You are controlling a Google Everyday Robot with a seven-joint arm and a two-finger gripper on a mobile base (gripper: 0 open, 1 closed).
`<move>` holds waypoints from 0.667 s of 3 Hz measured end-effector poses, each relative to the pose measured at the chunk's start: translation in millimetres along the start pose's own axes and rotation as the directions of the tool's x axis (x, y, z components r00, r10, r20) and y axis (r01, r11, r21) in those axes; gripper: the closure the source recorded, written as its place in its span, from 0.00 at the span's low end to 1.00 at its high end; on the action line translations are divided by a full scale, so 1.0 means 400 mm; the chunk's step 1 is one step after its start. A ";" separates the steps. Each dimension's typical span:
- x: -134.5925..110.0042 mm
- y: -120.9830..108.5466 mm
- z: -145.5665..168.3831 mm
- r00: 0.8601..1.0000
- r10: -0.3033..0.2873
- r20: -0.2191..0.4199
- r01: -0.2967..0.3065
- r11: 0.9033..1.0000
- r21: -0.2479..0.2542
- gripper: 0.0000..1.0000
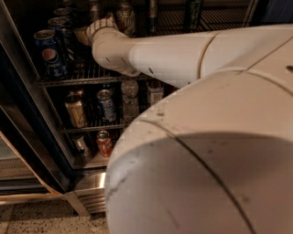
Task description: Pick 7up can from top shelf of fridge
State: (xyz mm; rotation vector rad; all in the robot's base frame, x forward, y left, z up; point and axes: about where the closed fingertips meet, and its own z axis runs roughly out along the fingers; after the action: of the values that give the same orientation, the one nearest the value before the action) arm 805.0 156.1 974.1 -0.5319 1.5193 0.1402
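Observation:
My white arm reaches from the right into the open fridge, above the top shelf, a chrome wire rack. The gripper is at the arm's far end, deep over the left part of this shelf, right of the blue Pepsi cans. A silvery can stands just behind the wrist, and another pale can top shows beside it. Neither shows its lettering, so I cannot tell which is the 7up can. The arm's big shell hides the right side of the shelves.
A dark slim can and a bottle stand further right on the top shelf. The shelf below holds a gold can, a blue can and a bottle. A red can stands lowest. The door frame is at left.

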 end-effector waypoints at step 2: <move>0.001 -0.020 0.044 1.000 -0.013 0.005 0.013 1.000 0.026 0.40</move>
State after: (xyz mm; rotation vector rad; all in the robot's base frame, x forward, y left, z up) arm 824.4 156.3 975.2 -0.5205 1.5101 0.1119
